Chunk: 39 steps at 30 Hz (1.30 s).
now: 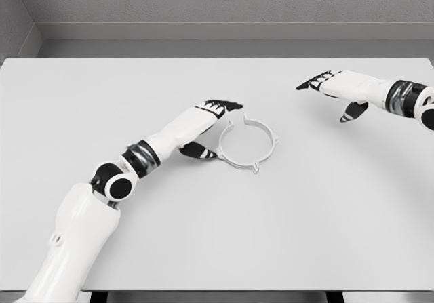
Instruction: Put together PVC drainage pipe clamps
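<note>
A white ring-shaped pipe clamp (pixel 248 142) with small tabs lies flat near the middle of the white table (pixel 217 235). My left hand (pixel 211 128) sits just left of the ring, fingers spread above the table and thumb (pixel 199 152) pointing at the ring's left rim, holding nothing. Whether a fingertip touches the ring I cannot tell. My right hand (pixel 330 93) hovers over the table at the far right, well apart from the clamp, fingers stretched out to the left and thumb hanging down, empty.
The table's far edge stops short of a grey wall (pixel 217 5) at the back. Its front edge (pixel 217 291) runs along the bottom of the view.
</note>
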Motion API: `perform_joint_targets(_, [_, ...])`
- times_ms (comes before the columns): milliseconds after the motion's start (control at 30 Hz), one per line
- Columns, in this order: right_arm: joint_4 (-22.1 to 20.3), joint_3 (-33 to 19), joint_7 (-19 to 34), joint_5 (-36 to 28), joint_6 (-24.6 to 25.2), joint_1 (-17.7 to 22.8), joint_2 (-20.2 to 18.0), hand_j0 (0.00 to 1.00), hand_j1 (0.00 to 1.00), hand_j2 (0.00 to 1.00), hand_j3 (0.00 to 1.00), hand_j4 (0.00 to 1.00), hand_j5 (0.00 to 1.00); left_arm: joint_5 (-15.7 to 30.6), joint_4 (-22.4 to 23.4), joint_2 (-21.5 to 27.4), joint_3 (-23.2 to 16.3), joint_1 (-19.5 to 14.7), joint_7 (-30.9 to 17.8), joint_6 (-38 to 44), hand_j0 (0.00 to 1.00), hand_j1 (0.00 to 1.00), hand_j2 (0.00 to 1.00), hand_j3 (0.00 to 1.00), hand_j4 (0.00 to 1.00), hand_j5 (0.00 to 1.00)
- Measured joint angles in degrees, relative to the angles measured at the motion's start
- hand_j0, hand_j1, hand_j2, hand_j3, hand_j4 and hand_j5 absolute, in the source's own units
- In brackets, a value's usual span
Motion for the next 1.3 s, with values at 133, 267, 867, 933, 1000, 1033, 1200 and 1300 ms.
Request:
perform_joint_targets(133, [0.01, -0.03, 0.01, 0.01, 0.00, 0.00, -0.25, 1.00, 1.00, 1.00, 1.00, 1.00, 1.00, -0.01, 1.33, -0.49, -0.04, -1.14, 0.00, 0.04, 1.00, 1.00, 1.00, 1.00, 1.00, 1.00])
perform_joint_targets(267, [0.00, -0.07, 0.00, 0.00, 0.00, 0.00, -0.65, 1.00, 1.00, 1.00, 1.00, 1.00, 1.00, -0.06, 2.75, -0.94, -0.05, -1.76, 0.00, 0.09, 1.00, 1.00, 1.00, 1.00, 1.00, 1.00])
perform_joint_targets(867, [0.00, -0.01, 0.07, -0.06, 0.00, 0.00, -0.82, 1.00, 1.00, 1.00, 1.00, 1.00, 1.00, 1.03, -0.96, 0.21, 0.33, 0.61, 0.04, -0.20, 1.00, 1.00, 1.00, 1.00, 1.00, 1.00])
perform_joint_targets(933, [0.00, 0.00, 0.08, -0.06, 0.00, 0.00, -0.82, 1.00, 1.00, 1.00, 1.00, 1.00, 1.00, 1.08, -1.13, 0.21, 0.24, 0.53, 0.03, -0.23, 1.00, 1.00, 1.00, 1.00, 1.00, 1.00])
perform_joint_targets(1000, [0.00, 0.00, 0.07, -0.06, 0.00, -0.09, -0.82, 1.00, 1.00, 1.00, 1.00, 1.00, 1.00, 1.07, -1.11, 0.17, 0.15, 0.53, 0.03, -0.25, 1.00, 1.00, 1.00, 1.00, 1.00, 1.00])
perform_joint_targets(1033, [0.00, 0.00, 0.07, -0.06, 0.00, 0.00, -0.82, 1.00, 1.00, 1.00, 1.00, 1.00, 1.00, 1.05, -1.04, 0.14, 0.10, 0.53, 0.02, -0.25, 1.00, 1.00, 1.00, 1.00, 1.00, 1.00])
perform_joint_targets(1200, [0.00, 0.00, 0.07, -0.06, 0.00, 0.00, -0.82, 1.00, 1.00, 1.00, 1.00, 1.00, 1.00, 1.00, -0.74, -0.20, -1.25, 0.09, 0.03, -0.26, 1.00, 1.00, 1.00, 1.00, 1.00, 1.00])
perform_joint_targets(1300, [0.00, 0.00, 0.08, -0.06, 0.00, 0.00, -0.82, 1.00, 1.00, 1.00, 1.00, 1.00, 1.00, 1.00, -0.69, -0.33, -1.91, 0.09, 0.05, -0.27, 1.00, 1.00, 1.00, 1.00, 1.00, 1.00])
